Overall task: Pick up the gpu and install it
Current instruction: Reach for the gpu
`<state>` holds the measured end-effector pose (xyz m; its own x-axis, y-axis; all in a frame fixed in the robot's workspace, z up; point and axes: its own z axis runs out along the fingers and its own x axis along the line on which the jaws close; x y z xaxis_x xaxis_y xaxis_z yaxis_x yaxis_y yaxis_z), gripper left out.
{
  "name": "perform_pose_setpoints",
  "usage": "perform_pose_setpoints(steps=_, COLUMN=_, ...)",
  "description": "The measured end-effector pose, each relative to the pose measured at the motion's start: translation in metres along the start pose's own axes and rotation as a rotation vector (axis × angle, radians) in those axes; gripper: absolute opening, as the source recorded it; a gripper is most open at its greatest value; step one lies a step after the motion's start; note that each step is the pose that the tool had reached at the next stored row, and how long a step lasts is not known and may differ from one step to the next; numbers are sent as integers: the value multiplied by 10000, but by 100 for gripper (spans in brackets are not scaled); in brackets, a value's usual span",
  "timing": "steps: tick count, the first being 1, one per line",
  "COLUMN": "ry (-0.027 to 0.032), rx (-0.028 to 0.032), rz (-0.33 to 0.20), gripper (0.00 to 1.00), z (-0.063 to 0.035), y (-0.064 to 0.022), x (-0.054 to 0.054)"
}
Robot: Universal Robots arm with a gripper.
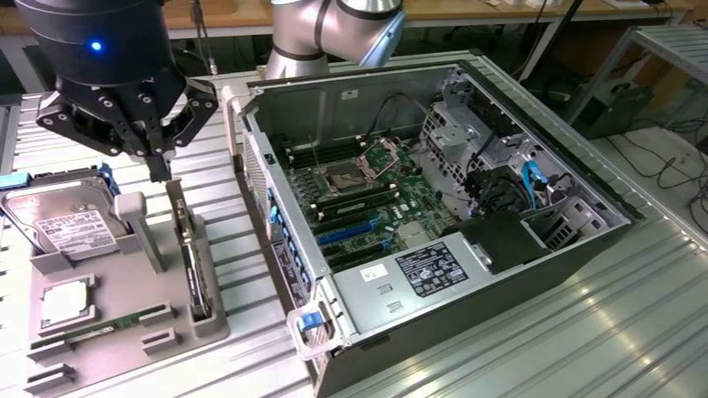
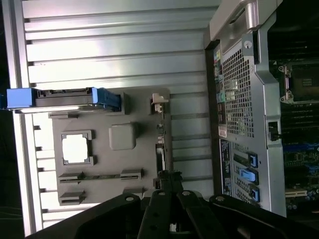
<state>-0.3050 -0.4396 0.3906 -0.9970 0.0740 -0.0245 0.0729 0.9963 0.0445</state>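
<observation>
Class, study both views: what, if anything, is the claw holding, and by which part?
It is holding nothing. The claw is at one end of the gpu, which stands on edge in its gray tray.

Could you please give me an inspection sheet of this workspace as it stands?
Surface: ribbed metal table with a grey holder tray on it.
Job's things: gpu stands on edge in the tray; open computer case beside it.
Clutter: hard drive, CPU and RAM stick in the tray.
Grippers: gripper over one end of the gpu; holding nothing.
Cables: blue cable inside the case; black cables on the floor.
Surroundings: metal rack at the exterior view's right.
</observation>
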Motion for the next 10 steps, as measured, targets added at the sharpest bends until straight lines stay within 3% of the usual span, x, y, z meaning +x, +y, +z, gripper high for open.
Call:
perform_pose_setpoints(steps=3, ry=2, rx=-7, rz=-1, gripper=11, z=-1, y=-31, x=50)
perform_pose_setpoints(steps=10, ry=2, rx=-10, rz=-1, gripper=11, z=-1, y=-31, x=51)
